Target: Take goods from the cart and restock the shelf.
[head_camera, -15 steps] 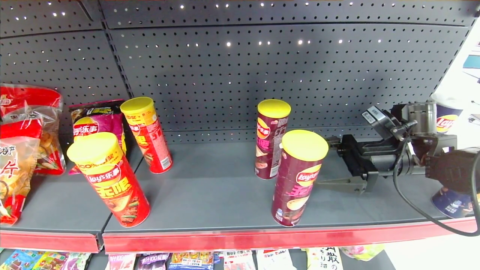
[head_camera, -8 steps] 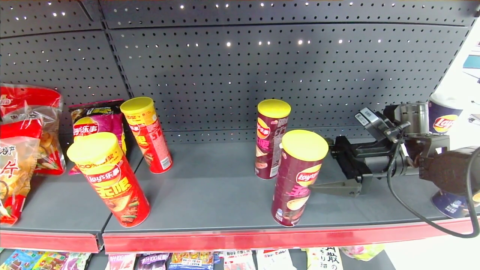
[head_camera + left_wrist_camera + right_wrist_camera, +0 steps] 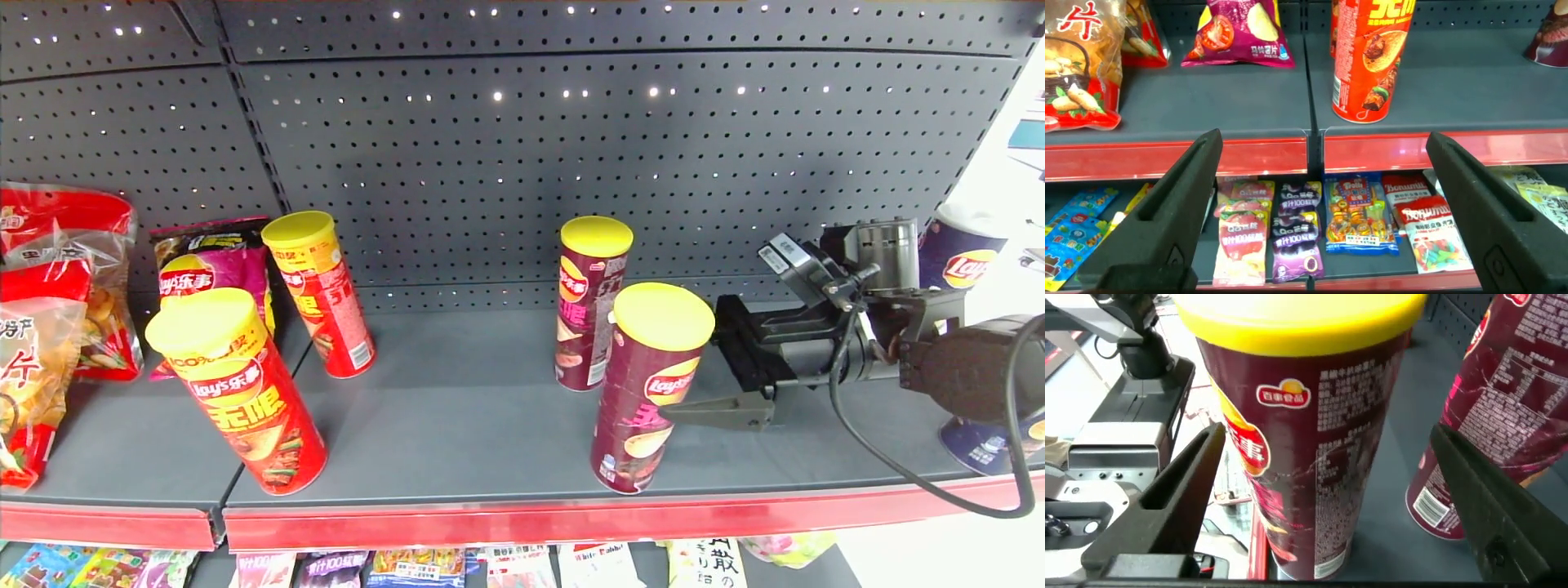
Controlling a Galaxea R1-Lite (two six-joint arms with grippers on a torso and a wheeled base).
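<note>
From the head: grey shelf (image 3: 457, 425) with a red front lip, perforated back panel (image 3: 490, 163) behind. Front maroon can (image 3: 645, 392) near the lip; stands upright, long axis vertical, yellow lid up. Second maroon can (image 3: 589, 310) just behind, red can (image 3: 245, 400) and snack bags (image 3: 49, 310) well to the left. Right gripper (image 3: 709, 367) level beside the front maroon can. From the left wrist: left gripper (image 3: 1319, 220) spread wide, empty, facing the red lip. From the right wrist: fingers (image 3: 1167, 498) splayed wide either side of the front maroon can, gripping nothing.
</note>
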